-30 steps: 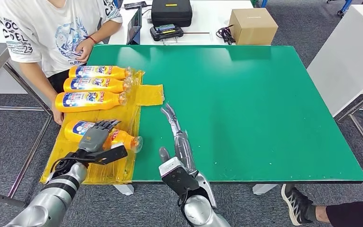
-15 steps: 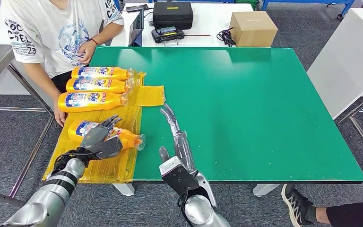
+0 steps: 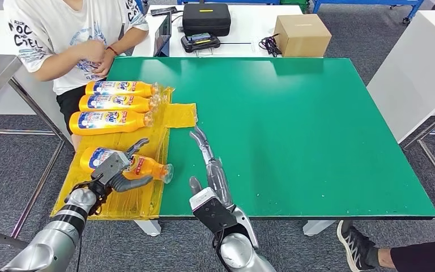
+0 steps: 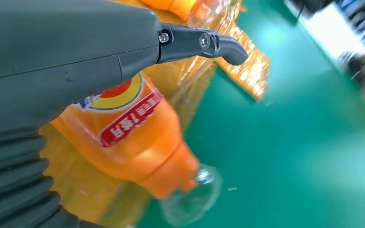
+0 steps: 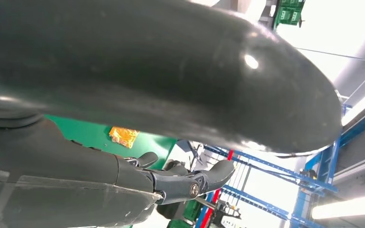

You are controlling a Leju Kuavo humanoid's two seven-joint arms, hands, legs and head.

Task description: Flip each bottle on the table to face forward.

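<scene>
Counter space is wide and green on my right side, with much free room up to the far edge and the right edge. My right robot hand is raised above this green surface near the front edge, its fingers stretched forward and apart, and it holds nothing.

On the left part of the counter a yellow plastic sheet hangs a little over the front edge and the left edge. Four orange bottles lie on their sides on it, caps pointing to the green area. The nearest bottle is close to the front edge, and my left robot hand is just above it, fingers open over its body and thumb at its near side. In the left wrist view the bottle shows a red and white label and a clear cap. The other three bottles lie in a row behind it, parallel and close to each other, near the far left corner.

A person in a white shirt sits just beyond that corner. Behind the counter, a white table carries a cardboard box and a black case.
</scene>
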